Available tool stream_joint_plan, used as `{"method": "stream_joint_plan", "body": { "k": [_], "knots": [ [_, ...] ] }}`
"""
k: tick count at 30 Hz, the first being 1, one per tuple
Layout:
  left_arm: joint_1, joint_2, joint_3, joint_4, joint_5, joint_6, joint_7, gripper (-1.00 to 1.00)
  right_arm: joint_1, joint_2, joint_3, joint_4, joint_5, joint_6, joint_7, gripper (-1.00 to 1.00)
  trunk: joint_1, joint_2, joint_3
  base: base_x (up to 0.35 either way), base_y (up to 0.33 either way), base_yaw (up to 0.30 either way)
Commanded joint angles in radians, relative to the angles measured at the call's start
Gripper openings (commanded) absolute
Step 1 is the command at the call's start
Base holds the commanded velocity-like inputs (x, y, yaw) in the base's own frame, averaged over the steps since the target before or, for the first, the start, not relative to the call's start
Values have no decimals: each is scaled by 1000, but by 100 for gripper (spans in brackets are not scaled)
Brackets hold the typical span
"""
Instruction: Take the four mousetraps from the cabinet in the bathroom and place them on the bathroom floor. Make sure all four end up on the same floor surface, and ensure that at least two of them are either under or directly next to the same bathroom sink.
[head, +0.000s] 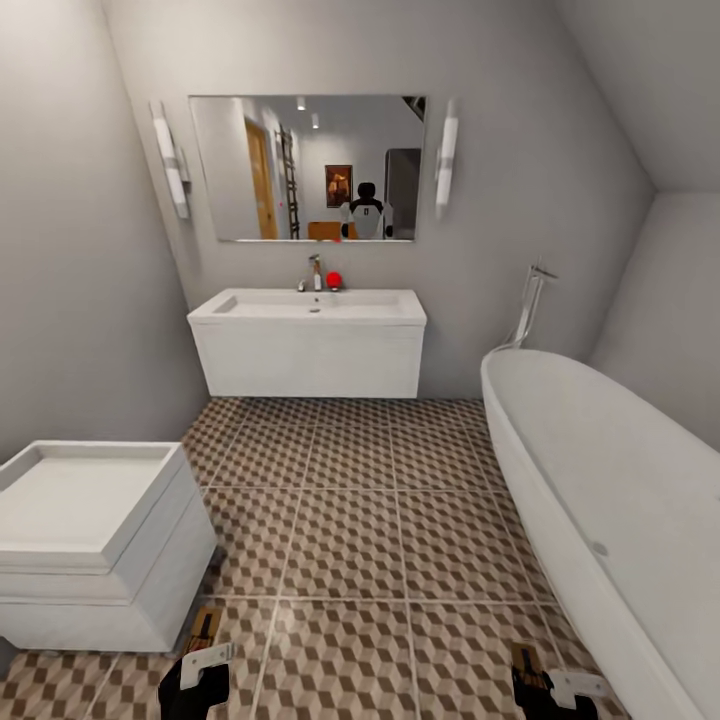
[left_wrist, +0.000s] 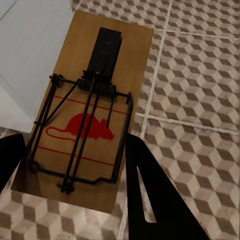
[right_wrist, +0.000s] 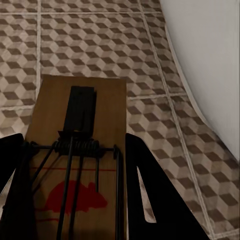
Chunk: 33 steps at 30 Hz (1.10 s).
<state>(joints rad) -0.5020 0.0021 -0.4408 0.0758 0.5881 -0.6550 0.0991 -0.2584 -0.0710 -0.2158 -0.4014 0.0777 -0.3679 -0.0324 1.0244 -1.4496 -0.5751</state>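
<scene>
Mousetraps (left_wrist: 82, 115) clamped in left gripper (head: 207, 664) and right gripper (head: 550, 686); best carried level toward sink (head: 308, 340) at twelve o'clock, set low on floor (head: 350, 520).

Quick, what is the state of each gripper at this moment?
Left gripper: shut on a mousetrap.
Right gripper: shut on another mousetrap.

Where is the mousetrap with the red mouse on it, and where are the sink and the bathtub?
mousetrap (left_wrist: 82, 125), left wrist view, on the red mouse print.
bathroom sink (head: 310, 303), head view, on the basin's rim.
bathtub (head: 560, 440), head view, on its rim.
</scene>
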Motion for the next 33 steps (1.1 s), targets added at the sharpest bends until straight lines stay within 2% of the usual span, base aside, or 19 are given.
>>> {"method": "stream_joint_plan", "body": {
  "k": [1, 33],
  "knots": [
    [-1, -1, -7, 2, -5, -3, 9, -100, -1, 0, -4, 1, 5, -3, 0, -100, 1, 0, -1, 342, 0, 0],
    [-1, -1, -7, 2, -5, 8, 8, -100, -1, -1, -4, 3, 10, -28, 0, -100, 1, 0, -1, 342, 0, 0]
  ]
}}
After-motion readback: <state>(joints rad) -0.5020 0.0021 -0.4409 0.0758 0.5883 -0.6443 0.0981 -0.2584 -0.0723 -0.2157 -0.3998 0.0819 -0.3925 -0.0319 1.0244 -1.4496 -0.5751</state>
